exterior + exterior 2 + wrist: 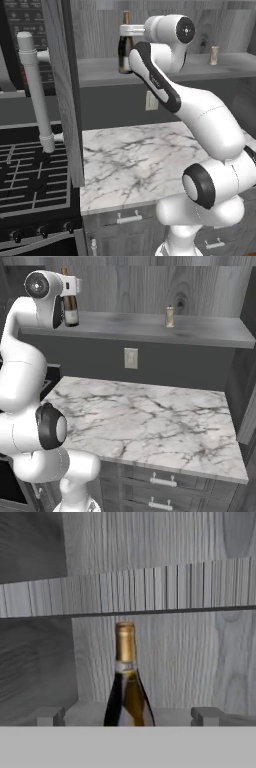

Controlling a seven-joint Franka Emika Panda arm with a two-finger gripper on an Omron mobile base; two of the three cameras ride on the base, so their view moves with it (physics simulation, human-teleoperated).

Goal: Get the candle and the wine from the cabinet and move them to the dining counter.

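**Gripper lined up on the wine bottle, fingers spread either side**

The gripper stands wide: its two fingertips sit well apart, one on each side of the wine, and neither touches the glass. Nothing is held. In the left base view the hand reaches into the open cabinet, level with the bottle's upper body.

By its look the wine will be the heavier of the two things: rigid glass, smooth and likely slippery, breakable if it tips or drops. The straight body below the shoulder seems the best place to close on, since the tapering neck would let the fingers slide. It should be kept upright when lifted.

The bottle is tall and dark, with a gold-foil neck and a pale band where neck meets shoulder. It stands upright on the cabinet shelf, toward the shelf's left end, near the front edge.

The candle, a tiny tan cylinder, stands on the same shelf, well to the right of the wine. It looks light and easy to knock over.
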